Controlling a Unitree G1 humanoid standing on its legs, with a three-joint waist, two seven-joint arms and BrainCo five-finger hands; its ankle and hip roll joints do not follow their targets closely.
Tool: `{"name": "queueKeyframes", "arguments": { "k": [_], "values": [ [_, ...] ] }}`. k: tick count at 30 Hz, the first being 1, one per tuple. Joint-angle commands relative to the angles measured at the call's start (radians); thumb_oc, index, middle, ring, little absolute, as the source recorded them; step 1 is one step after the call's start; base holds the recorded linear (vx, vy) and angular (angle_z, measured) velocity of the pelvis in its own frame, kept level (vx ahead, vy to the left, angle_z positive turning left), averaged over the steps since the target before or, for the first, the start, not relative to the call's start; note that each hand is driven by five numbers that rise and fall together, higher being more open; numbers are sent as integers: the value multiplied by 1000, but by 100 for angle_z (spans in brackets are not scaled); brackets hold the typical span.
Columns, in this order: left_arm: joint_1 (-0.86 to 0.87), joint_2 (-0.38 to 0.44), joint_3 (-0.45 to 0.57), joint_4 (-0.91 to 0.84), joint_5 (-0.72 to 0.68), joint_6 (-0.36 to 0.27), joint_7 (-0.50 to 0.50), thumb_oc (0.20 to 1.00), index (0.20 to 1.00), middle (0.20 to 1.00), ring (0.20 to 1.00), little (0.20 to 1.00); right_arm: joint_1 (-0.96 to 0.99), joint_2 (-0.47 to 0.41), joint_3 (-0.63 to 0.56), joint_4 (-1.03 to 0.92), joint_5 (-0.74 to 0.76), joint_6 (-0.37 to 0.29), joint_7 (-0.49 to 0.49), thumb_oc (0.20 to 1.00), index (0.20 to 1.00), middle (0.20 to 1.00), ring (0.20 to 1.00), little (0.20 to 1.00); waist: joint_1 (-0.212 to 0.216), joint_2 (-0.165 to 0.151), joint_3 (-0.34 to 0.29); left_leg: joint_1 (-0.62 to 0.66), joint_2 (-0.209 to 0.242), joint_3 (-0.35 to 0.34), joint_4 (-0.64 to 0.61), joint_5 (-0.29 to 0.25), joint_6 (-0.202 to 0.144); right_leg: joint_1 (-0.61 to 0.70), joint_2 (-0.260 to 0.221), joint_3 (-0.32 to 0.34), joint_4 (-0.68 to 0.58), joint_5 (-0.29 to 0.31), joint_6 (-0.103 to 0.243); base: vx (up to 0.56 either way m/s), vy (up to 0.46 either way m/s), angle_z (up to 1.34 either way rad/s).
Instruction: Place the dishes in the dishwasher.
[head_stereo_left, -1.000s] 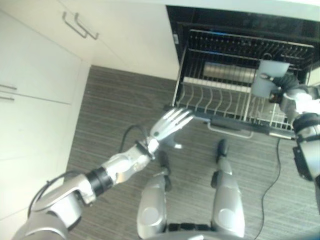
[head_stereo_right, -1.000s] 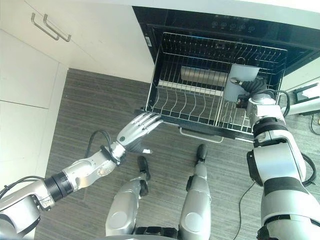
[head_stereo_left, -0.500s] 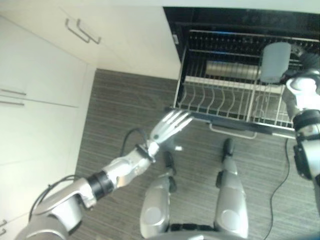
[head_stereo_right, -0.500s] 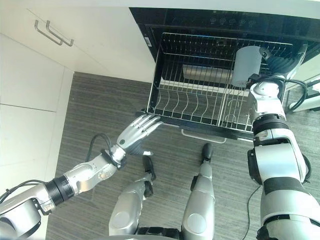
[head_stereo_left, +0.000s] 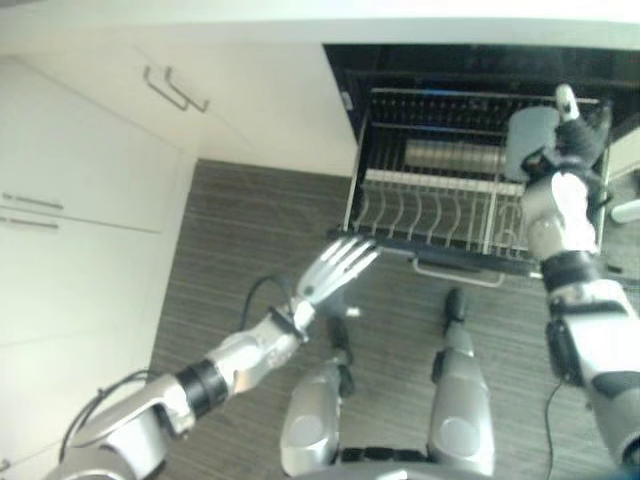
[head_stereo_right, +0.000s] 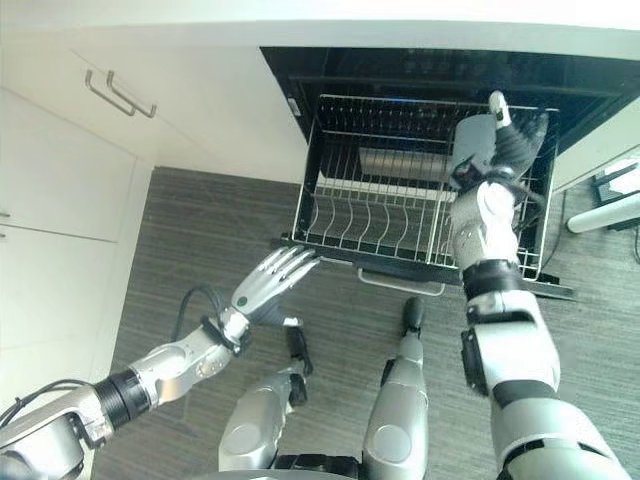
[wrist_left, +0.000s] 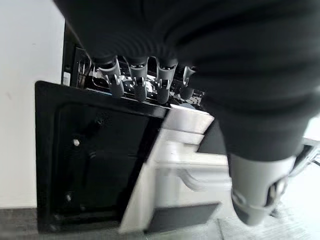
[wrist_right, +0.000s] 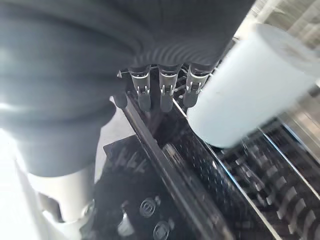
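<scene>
We see the right hand (head_stereo_right: 505, 150) raised over the far right corner of the pulled-out wire dishwasher rack (head_stereo_right: 380, 215), with a pale grey cylindrical cup (head_stereo_right: 470, 145) against it. The cup sits in the rack's right compartment, tilted, and resting on the wires. In the right wrist view the cup (wrist_right: 252, 90) lies just beside the dark-tipped fingers (wrist_right: 165, 97), which reach out fairly straight next to it; the thumb is hidden from us there, so we cannot tell whether the hand truly clamps the cup or merely has it beside the fingers.

Inside the rack, a shiny metal cylindrical pot (head_stereo_left: 455, 155) lies on its side towards the back, left of the cup and apart from it. The rack juts out of the black dishwasher opening (head_stereo_left: 450, 65) set among white cabinet doors (head_stereo_left: 90, 200) with metal bar handles.

The left hand (head_stereo_left: 335, 268) hangs above the dark striped floor (head_stereo_left: 230, 260), near the rack's front left corner without touching it, fingers straight and spread, holding nothing.
</scene>
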Motion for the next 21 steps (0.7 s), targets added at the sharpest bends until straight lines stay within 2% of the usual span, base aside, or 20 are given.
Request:
{"name": "queueKeyframes", "arguments": {
  "k": [1,4,5,8,11,12,14,16,18,19,21],
  "values": [
    [92,34,-35,7,55,-37,9,1000,1000,1000,1000,1000,-7,-27,-44,-41,97,-19,62,1000,1000,1000,1000,1000,-1,-34,-29,-16,18,12,44,-76,36,37,-40,35,171,-277,77,23,-43,-8],
    [138,31,-15,28,51,-23,20,1000,1000,1000,1000,1000,116,14,-37,-166,123,-52,85,1000,1000,1000,1000,1000,-16,-53,-78,21,22,21,48,-90,48,82,-24,35,187,-310,68,44,-5,-20],
    [161,30,-2,37,37,-19,21,1000,1000,1000,1000,1000,168,23,-32,-222,150,-46,145,1000,1000,1000,1000,1000,-20,-58,-108,40,23,23,42,-91,52,103,-14,35,191,-325,64,88,14,-17],
    [226,10,41,82,-13,17,-5,1000,1000,1000,1000,1000,322,54,2,-389,127,-54,186,1000,1000,1000,1000,1000,-36,-75,-187,83,28,28,26,-90,59,160,10,34,192,-360,50,100,34,-8],
    [299,-29,109,133,-54,17,11,1000,1000,1000,1000,1000,493,71,25,-528,67,-126,251,1000,1000,1000,1000,1000,-48,-97,-257,119,22,36,31,-105,69,206,15,31,171,-363,45,107,134,-8],
    [331,-54,145,152,-76,24,15,1000,1000,1000,1000,1000,576,77,27,-598,91,-156,322,1000,1000,1000,1000,1000,-53,-107,-289,137,8,34,40,-123,80,228,14,33,159,-362,46,68,227,0],
    [354,-94,195,208,-132,45,32,1000,1000,1000,1000,1000,654,82,27,-691,62,-167,389,1000,1000,1000,1000,1000,-64,-119,-322,162,-16,28,50,-154,96,244,6,41,162,-362,56,52,288,4],
    [354,-118,216,255,-155,58,27,1000,1000,1000,1000,1000,687,83,31,-736,21,-166,398,1000,1000,1000,1000,1000,-71,-121,-334,170,-28,23,50,-157,106,243,2,50,173,-356,60,22,270,-1],
    [371,-179,291,368,-339,-19,-15,1000,1000,1000,1000,1000,754,89,31,-801,-48,-162,427,1000,1000,1000,1000,1000,-85,-125,-349,188,-53,11,35,-159,124,224,-9,63,231,-346,80,21,297,5],
    [376,-202,324,400,-388,-41,-44,1000,1000,1000,1000,1000,776,87,27,-820,-51,-157,433,1000,1000,1000,1000,1000,-88,-127,-349,199,-62,7,23,-162,131,215,-12,68,265,-339,88,-38,207,6],
    [420,-285,466,527,-650,-142,-195,1000,1000,1000,1000,1000,816,109,30,-828,-55,-151,479,1000,1000,1000,1000,1000,-76,-124,-351,214,-64,41,-22,-145,138,156,-1,28,390,-296,104,-81,164,18]
  ]
}}
